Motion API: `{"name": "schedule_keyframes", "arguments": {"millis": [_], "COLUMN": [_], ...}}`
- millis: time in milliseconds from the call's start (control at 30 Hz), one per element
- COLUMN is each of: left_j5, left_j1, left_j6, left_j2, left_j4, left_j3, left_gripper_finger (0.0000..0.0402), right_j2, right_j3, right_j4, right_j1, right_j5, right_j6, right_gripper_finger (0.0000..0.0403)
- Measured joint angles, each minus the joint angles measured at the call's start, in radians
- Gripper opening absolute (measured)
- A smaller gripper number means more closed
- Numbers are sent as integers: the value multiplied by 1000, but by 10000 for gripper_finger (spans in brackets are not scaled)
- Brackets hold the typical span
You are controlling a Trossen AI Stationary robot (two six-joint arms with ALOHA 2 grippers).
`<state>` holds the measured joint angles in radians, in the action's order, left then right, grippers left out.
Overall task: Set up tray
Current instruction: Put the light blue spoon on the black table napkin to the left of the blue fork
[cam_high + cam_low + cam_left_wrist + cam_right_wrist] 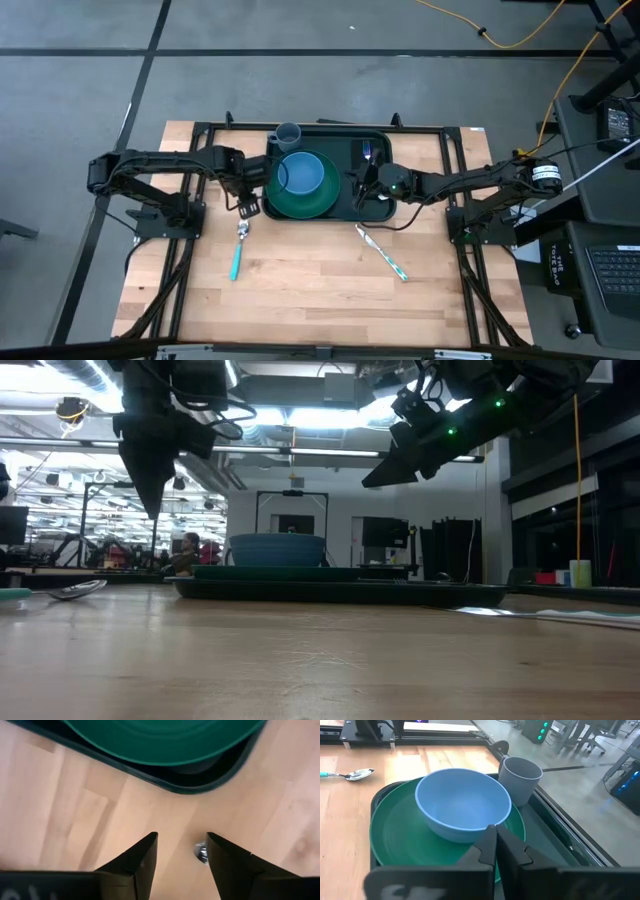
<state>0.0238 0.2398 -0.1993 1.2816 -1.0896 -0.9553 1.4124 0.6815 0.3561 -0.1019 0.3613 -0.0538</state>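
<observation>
The dark green tray lies in the middle of the table's far half. A round green plate rests on the tray's left part, with a blue bowl standing on it. A grey cup stands in the tray's far left corner. My left gripper is open and points down off the tray's near left corner, raised over the bowl end of a teal-handled spoon. My right gripper is shut and hangs raised over the tray's right part, aimed at the bowl.
A second teal-handled utensil lies on the wood near the tray's near right corner. Something small and shiny lies in the tray's far right part. Bare wood fills the table's near half. Black frame rails run along both sides.
</observation>
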Motion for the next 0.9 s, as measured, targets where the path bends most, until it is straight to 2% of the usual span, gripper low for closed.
{"name": "schedule_keyframes", "arguments": {"millis": [267,433,533,700,900], "left_j5": [-54,-159,-164,-164,-165], "left_j1": [0,0,0,14,34], "left_j6": [0,41,74,121,236], "left_j2": [0,33,71,161,281], "left_j4": [-26,-41,-41,-45,-48], "left_j3": [0,0,0,0,0], "left_gripper_finger": [173,166,163,162,159], "right_j2": [0,0,0,0,0], "right_j3": [0,0,0,0,0], "right_j4": [0,-1,0,-1,0], "right_j1": [0,0,0,0,0], "right_j5": [0,0,-7,-79,-86], "right_j6": [0,0,0,-8,-9], "right_gripper_finger": [22,23,23,15,6]}}
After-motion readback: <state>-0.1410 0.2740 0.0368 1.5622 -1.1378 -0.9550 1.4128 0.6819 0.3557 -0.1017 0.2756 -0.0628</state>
